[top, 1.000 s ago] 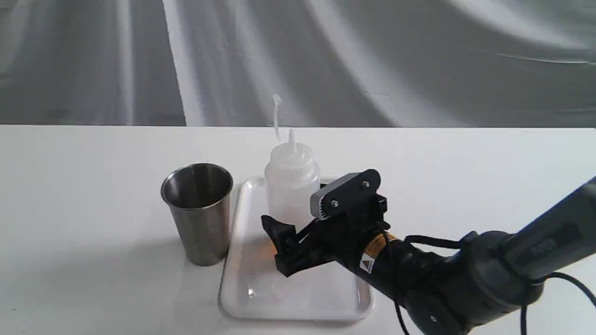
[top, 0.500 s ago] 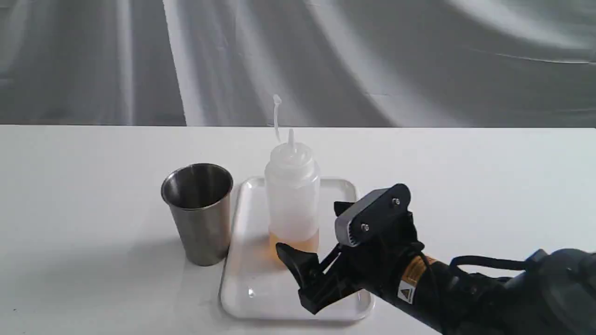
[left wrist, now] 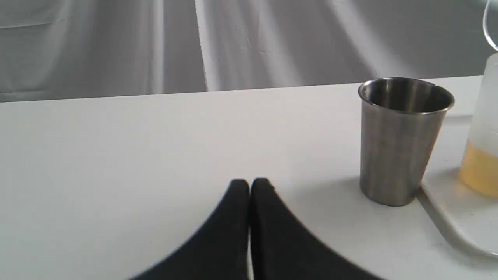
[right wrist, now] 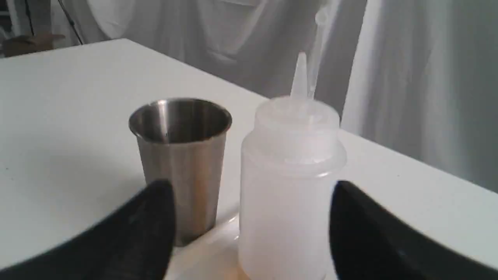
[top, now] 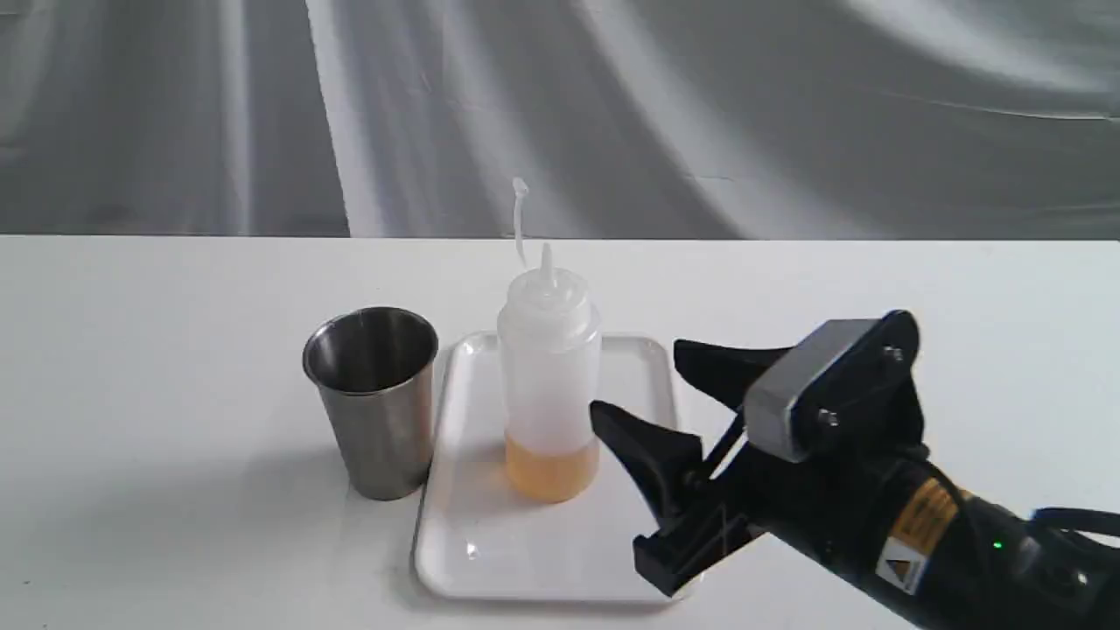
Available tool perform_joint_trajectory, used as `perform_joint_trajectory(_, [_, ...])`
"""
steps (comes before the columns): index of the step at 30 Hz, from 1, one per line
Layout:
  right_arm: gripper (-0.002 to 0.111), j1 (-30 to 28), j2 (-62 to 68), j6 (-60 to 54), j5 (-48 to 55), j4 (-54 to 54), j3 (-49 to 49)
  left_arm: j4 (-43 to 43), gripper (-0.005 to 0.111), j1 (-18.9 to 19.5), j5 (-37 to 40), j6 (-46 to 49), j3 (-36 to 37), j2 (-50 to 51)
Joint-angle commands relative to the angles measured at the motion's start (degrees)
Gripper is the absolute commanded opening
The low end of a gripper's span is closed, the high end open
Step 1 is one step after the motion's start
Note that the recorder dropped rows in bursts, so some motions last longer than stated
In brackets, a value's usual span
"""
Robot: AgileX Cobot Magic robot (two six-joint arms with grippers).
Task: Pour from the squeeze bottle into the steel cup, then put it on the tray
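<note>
Left gripper fingers together, raised over the desk. Steel cup upright, just beside the tray. Squeeze bottle upright on the tray, nozzle top on. Right gripper jaws apart, just beside the bottle, empty. Risk: a careless finger swing clips the light bottle and tips it, spilling liquid.

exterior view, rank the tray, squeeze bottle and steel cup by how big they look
1. tray, clearly the largest
2. squeeze bottle, taller than the cup
3. steel cup, shorter, though its wider mouth makes this close
</note>
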Motion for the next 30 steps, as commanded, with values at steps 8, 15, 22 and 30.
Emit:
perform_joint_trajectory(8, [0.0,2.64,-24.01,-0.54,0.55,-0.75,12.34,0.04,0.0,-0.31,-0.43,-0.28,0.25,-0.15])
perform_joint_trajectory(15, [0.0,6.69,-45.28,0.1,20.85,-1.23,13.32,0.04,0.0,-0.31,-0.43,-0.16,0.25,-0.15])
perform_joint_trajectory(22, [0.0,8.22,-66.26,0.25,39.77,-2.07,13.32,0.04,0.0,-0.31,-0.43,-0.16,0.25,-0.15])
perform_joint_trajectory(30, [0.0,8.22,-82.08,1.17,48.91,-2.96,13.32,0.04,0.0,-0.31,-0.43,-0.28,0.25,-0.15])
